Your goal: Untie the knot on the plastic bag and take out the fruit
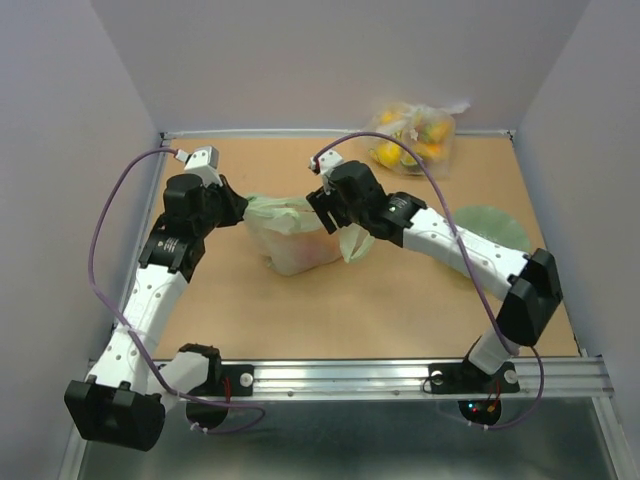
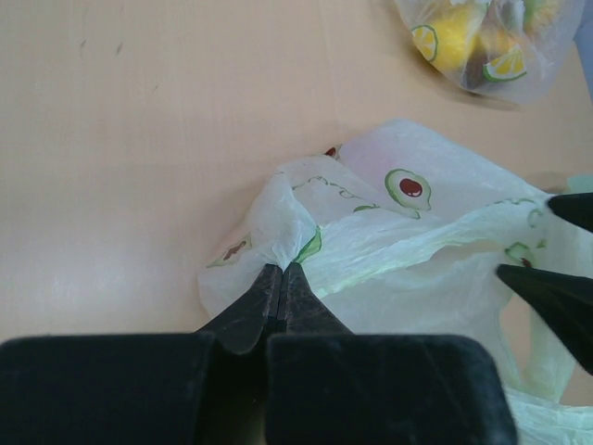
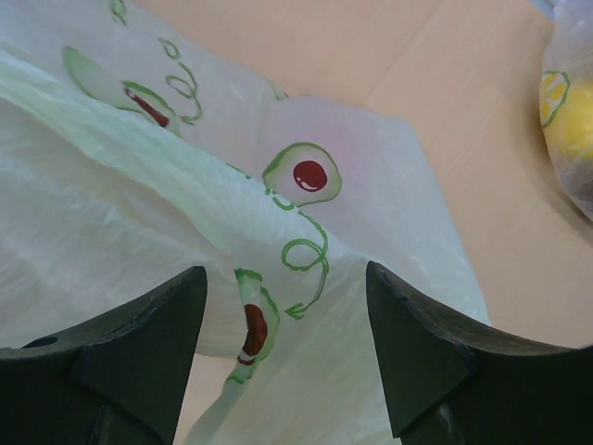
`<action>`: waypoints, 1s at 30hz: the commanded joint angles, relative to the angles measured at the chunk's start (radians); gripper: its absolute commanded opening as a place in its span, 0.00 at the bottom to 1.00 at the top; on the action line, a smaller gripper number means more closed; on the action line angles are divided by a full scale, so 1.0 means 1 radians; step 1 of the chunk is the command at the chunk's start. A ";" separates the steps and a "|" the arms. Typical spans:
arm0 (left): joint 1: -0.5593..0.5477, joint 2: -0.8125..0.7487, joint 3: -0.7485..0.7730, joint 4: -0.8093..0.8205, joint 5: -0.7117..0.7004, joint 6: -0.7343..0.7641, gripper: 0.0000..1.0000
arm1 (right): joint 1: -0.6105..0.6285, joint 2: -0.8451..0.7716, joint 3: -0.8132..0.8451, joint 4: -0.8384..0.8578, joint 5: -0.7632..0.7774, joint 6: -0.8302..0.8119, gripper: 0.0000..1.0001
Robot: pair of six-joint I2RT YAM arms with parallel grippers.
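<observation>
The pale green plastic bag [image 1: 290, 240] with avocado prints stands mid-table. My left gripper [image 1: 243, 211] is shut on a pinch of its top-left edge, and the closed tips show in the left wrist view [image 2: 281, 268]. A twisted handle band [image 2: 417, 243] runs from there to my right gripper [image 1: 325, 208]. That gripper is open, with the bag's film [image 3: 306, 232] between its fingers [image 3: 162, 320] and untouched. I cannot make out a tight knot. The fruit is hidden, only a pink tint [image 3: 347, 139] shows through the bag. A loose handle [image 1: 356, 245] hangs on the right.
A clear bag of yellow fruit [image 1: 415, 135] lies at the back edge, right of centre, also in the left wrist view [image 2: 491, 46]. A pale green plate [image 1: 497, 228] lies under the right arm. Walls close the table at the back and sides.
</observation>
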State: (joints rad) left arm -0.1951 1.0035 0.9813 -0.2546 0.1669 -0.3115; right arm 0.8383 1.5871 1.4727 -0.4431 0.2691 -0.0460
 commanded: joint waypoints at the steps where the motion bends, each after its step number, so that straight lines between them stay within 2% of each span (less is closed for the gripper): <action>1: -0.004 -0.045 0.020 0.008 0.036 0.018 0.00 | -0.007 0.086 0.083 0.015 0.105 -0.080 0.74; 6: -0.004 -0.072 0.007 -0.017 0.043 0.031 0.00 | -0.031 0.139 0.120 0.040 0.153 -0.077 0.74; 11: -0.004 -0.101 -0.033 -0.058 -0.003 0.046 0.00 | -0.039 0.120 0.149 0.043 0.137 -0.097 0.73; 24: -0.004 -0.149 -0.075 -0.081 -0.007 0.063 0.00 | -0.088 0.148 0.173 0.049 0.022 -0.100 0.72; 27: -0.004 -0.175 -0.079 -0.069 0.016 0.092 0.00 | -0.113 0.177 0.160 0.056 -0.033 -0.083 0.68; 30: -0.004 -0.190 -0.081 -0.071 0.005 0.103 0.00 | -0.116 0.194 0.153 0.058 -0.063 -0.080 0.56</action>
State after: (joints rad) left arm -0.1974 0.8513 0.9089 -0.3408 0.1806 -0.2550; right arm 0.7456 1.7550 1.5894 -0.4259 0.2466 -0.1303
